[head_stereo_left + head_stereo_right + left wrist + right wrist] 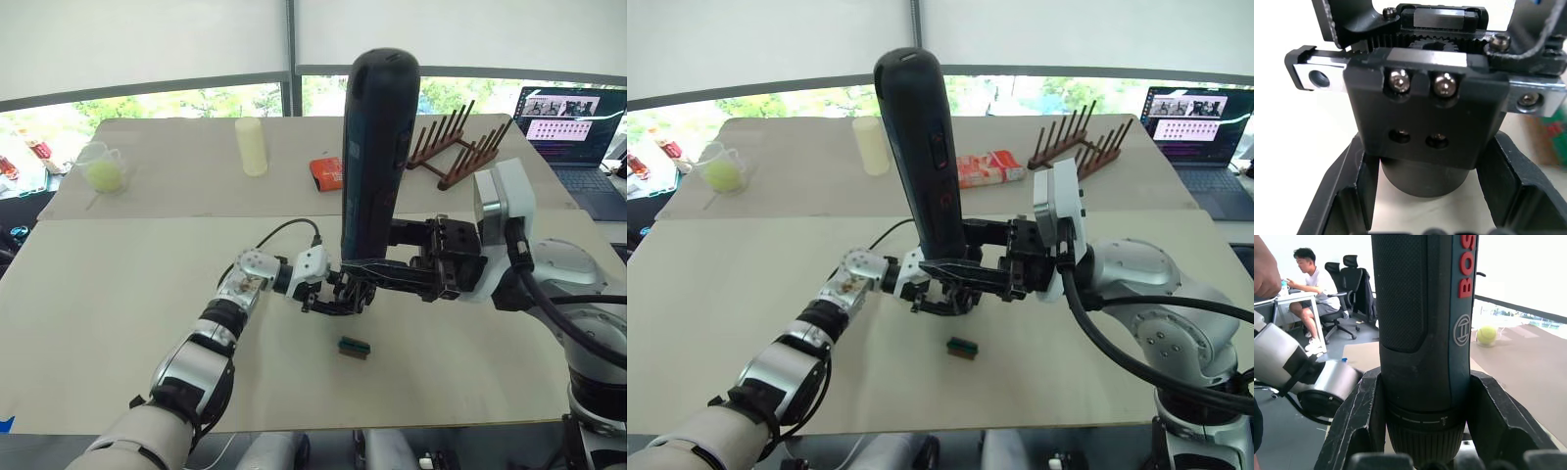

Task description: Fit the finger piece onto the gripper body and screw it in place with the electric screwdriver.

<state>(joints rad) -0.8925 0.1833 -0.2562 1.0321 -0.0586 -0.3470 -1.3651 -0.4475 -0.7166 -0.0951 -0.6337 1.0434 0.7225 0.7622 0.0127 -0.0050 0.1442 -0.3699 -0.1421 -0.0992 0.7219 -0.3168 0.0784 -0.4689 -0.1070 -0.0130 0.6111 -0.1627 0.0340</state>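
Note:
My right gripper (359,270) is shut on the electric screwdriver (377,157), a thick black cylinder held upright with its bit end down; the fingers (1359,421) clamp its collar. Just below it my left gripper (328,296) is open around the gripper body (1422,112), held above the table's middle. The left wrist view shows the body's round base between the fingers (1347,200) and a black block with two screws above two empty holes. I cannot pick out the finger piece in the dark cluster under the screwdriver.
A small green-and-brown block (354,346) lies on the table (118,294) just in front of the grippers. At the back stand a pale cylinder (252,146), an orange box (328,171), a wooden rack (456,147), a laptop (573,122) and a cup with a yellow ball (103,171).

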